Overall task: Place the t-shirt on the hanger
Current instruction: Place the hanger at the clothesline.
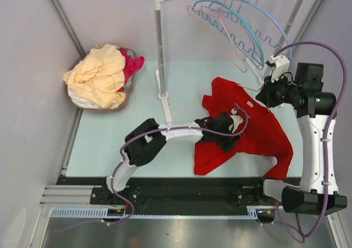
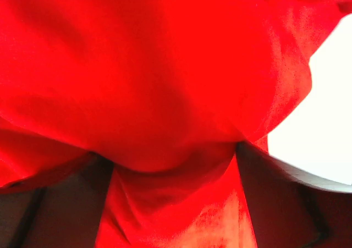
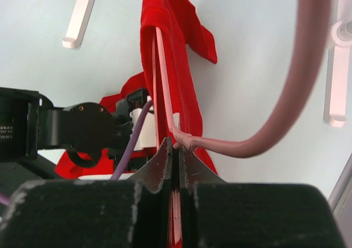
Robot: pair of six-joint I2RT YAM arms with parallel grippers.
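Here, the white label [image 3: 177, 120] on the t-shirt [image 1: 258, 135] is unreadably small.

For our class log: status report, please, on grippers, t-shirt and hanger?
Left gripper open, buried in t-shirt. Right gripper shut on hanger. Hanger bar against shirt cloth. Nothing blocking seen.

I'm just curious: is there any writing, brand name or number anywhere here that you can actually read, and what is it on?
Nothing is readable.
Tiny white print on the left arm's black housing: too small to read.
White tag on the t-shirt: no legible text.
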